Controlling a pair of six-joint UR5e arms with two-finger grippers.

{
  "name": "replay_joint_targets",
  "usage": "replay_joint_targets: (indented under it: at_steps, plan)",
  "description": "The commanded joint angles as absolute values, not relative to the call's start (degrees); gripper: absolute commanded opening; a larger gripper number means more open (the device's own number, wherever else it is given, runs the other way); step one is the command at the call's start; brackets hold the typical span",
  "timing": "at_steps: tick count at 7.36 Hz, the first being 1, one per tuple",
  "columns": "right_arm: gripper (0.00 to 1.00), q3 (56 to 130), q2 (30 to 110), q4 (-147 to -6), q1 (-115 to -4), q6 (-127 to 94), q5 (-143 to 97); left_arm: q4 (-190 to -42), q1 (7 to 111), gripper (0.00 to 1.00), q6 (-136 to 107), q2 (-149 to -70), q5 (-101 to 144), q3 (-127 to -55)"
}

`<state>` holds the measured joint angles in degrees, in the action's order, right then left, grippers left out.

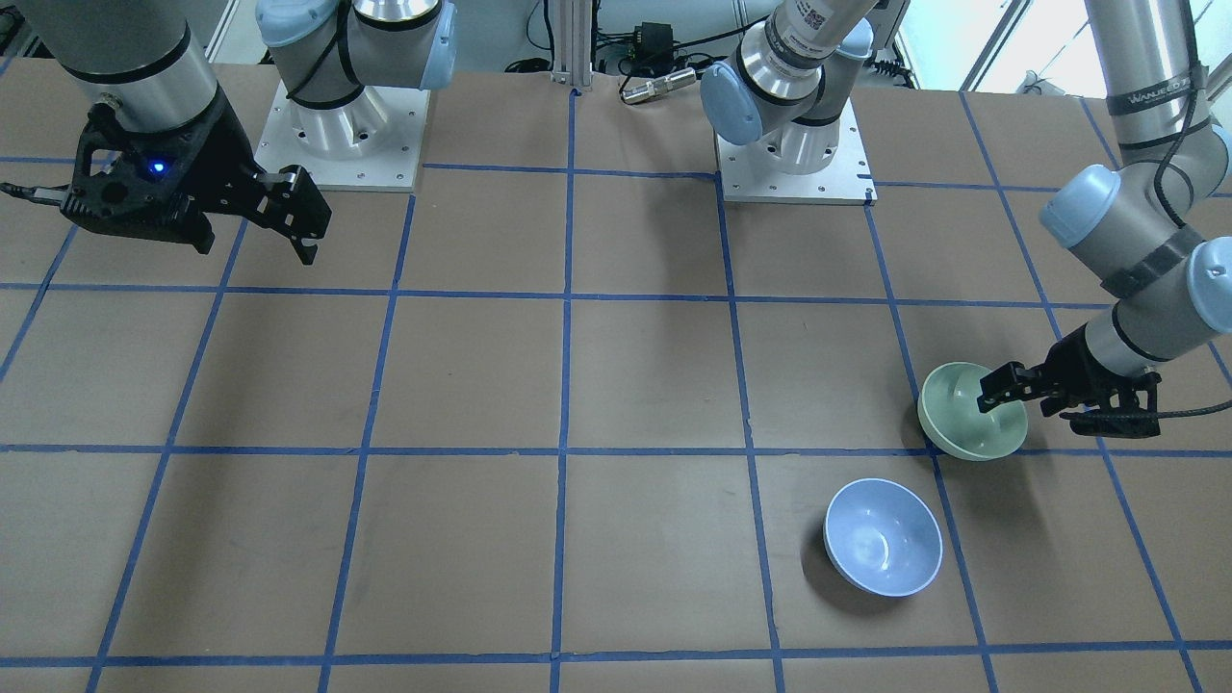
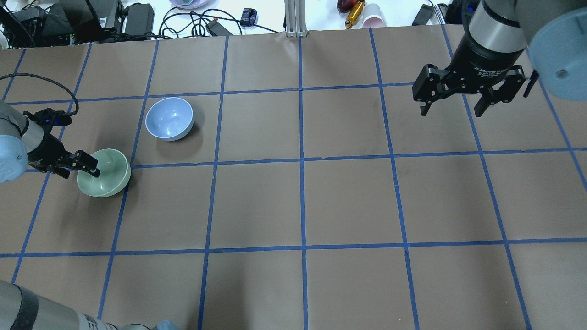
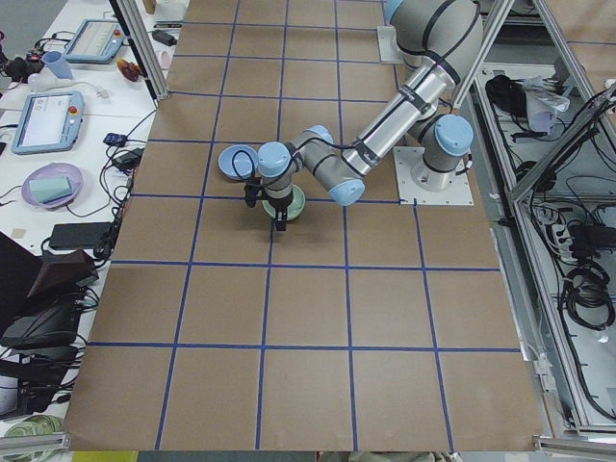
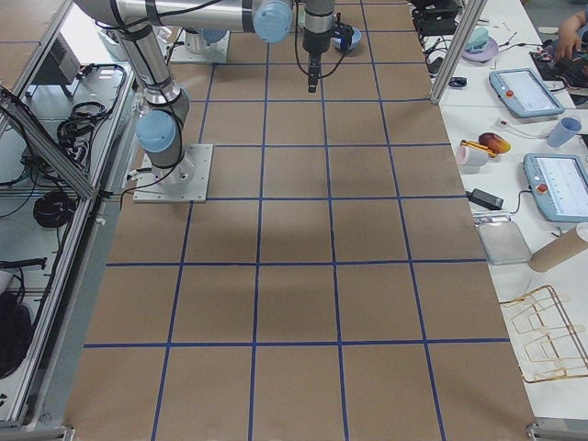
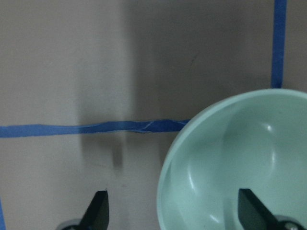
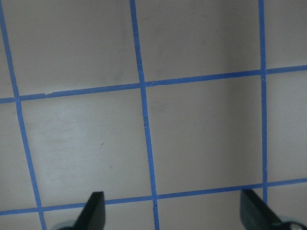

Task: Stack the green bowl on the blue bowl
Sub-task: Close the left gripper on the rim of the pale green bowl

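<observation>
Two bowls apart on desk (image 2: 348, 201); left gripper (image 2: 94, 166) spread wide, straddling green bowl (image 2: 110, 176) rim, unclamped. Next: pinch, lift onto blue bowl (image 2: 168, 118).

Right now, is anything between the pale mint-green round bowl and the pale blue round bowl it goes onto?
Nothing visible. Only bare brown table lies between the mint-green bowl and the pale blue bowl. The left gripper straddles the mint-green bowl's rim, jaws open.
</observation>
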<state>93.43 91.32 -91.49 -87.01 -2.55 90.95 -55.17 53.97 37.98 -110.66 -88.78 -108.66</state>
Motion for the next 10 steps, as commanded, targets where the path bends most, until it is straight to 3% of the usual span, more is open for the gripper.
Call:
replay_joint_targets:
  at_steps: [1,7,8,10]
  plan:
    - [1.0,93.43,91.32,-91.49,-87.01,-2.55,90.97,-54.84,53.96,0.94,38.14,-112.23,-88.77,-108.63]
    - [1.0,93.43,91.32,-91.49,-87.01,-2.55,90.97,-54.49,53.7,0.93,38.23,-113.82,-86.92,-108.63]
    - [1.0,93.43,91.32,-91.49,-87.01,-2.55,90.97,-54.49,53.7,0.9,38.32,-113.91,-86.84,-108.63]
    - [1.0,93.43,91.32,-91.49,-87.01,-2.55,90.97,-54.41,53.7,0.54,38.5,-113.91,-86.92,-108.63]
